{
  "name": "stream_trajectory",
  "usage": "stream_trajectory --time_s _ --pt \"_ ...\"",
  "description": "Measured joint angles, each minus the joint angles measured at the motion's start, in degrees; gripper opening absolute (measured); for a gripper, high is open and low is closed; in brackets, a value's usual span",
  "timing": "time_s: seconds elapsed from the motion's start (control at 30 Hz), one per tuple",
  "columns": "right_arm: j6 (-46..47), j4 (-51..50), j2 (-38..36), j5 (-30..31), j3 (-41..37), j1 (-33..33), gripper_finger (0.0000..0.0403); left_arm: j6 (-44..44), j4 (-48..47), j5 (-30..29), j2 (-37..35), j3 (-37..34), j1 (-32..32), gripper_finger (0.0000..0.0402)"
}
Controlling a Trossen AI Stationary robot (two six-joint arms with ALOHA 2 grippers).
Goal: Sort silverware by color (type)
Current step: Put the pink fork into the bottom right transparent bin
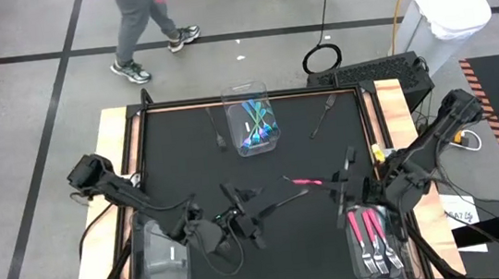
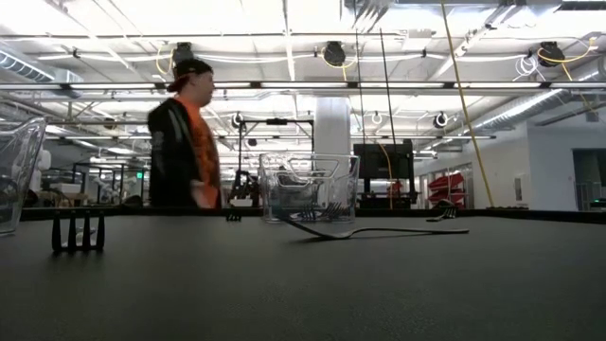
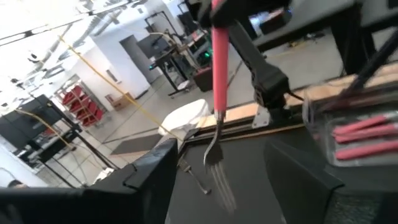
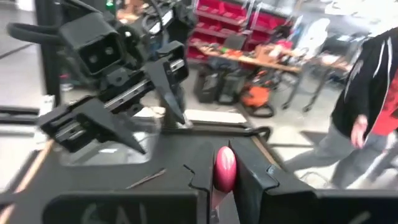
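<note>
Spanning dark table (image 1: 262, 166) — person (image 2: 185, 133) beyond

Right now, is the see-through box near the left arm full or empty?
Empty: the clear plastic bin at the table's left front corner shows nothing inside in the high view.

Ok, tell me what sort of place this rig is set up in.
Most likely a robotics lab or workshop in an industrial hall. Red parts bins on shelving, exposed ceiling pipes and strip lights, other benches and equipment behind, and a person walking past the table.
</note>
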Motion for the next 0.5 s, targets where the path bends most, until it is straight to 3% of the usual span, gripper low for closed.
stream_trajectory --time_s 0.27,0.5 --pt "15.57 -24.73 -0.05 -6.93 10.10 0.00 0.0028 -2.53 -7.60 0.05 -1.83 -0.04 -0.17 0.0228" --pt "26.05 -37.68 -0.06 -13.40 13.76 0.00 0.0028 -2.57 -8.01 -0.01 -1.77 -0.04 -0.12 0.0228"
